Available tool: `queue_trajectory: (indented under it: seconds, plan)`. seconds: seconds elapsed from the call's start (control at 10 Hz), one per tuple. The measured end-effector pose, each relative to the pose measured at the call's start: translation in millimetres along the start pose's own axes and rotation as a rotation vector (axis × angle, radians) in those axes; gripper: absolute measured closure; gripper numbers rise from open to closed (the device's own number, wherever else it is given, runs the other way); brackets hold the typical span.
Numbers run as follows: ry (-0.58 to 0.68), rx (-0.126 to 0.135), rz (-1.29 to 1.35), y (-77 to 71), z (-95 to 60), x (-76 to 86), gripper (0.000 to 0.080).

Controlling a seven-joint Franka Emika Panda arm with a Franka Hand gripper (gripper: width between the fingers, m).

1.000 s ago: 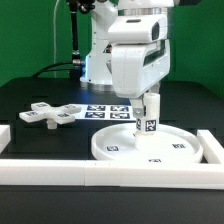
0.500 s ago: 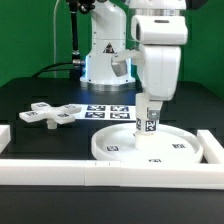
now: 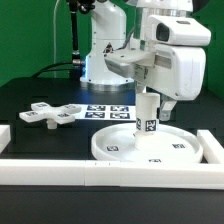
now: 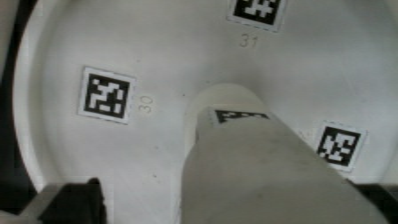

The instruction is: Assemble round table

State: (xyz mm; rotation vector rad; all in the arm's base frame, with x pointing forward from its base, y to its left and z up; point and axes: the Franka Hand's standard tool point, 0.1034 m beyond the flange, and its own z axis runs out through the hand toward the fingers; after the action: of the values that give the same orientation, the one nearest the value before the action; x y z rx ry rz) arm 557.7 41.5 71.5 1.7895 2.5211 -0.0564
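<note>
White plastic makes up the short thick cylinder leg (image 3: 146,118), which stands upright near the middle of the large rimmed round white disc (image 3: 125,148). Its long axis runs straight up from the disc's face, and a small black-and-white square tag on its side faces the exterior camera. The disc lies flat with its rim upward and several square tags on its inner face. In the wrist view the leg (image 4: 258,160) rises toward the lens out of the disc (image 4: 160,40), with tags around its base. The disc sits in the corner made by the long white front border bar (image 3: 70,176) and the shorter white bar (image 3: 212,148) on the exterior view's right, close against both. The white cross-shaped foot piece (image 3: 48,114) lies flat on the exterior view's left, well apart from the disc. Between them, farther back, lies the flat white marker board (image 3: 108,110). Everything rests on a matt black table top (image 3: 40,145) before a plain green backdrop (image 3: 30,40). The white arm's gripper (image 3: 163,102) hangs with its fingers on either side of the top of the leg, its jaws wide apart and clasping nothing. One dark fingertip (image 4: 68,200) shows beside the leg with a gap between.
</note>
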Motion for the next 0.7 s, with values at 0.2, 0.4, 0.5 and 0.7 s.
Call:
queue_trajectory:
  seconds: [0.2,0.4,0.5,0.7]
  plan:
    - [0.000,0.001,0.011,-0.2,0.5,0.1,0.0273]
    - [0.000,0.003,0.013,-1.0,1.3,-0.7,0.0393]
    - [0.000,0.003,0.014,-1.1,1.5,-0.8,0.0392]
    - [0.000,0.004,0.030,-1.5,2.1,-1.1,0.0392]
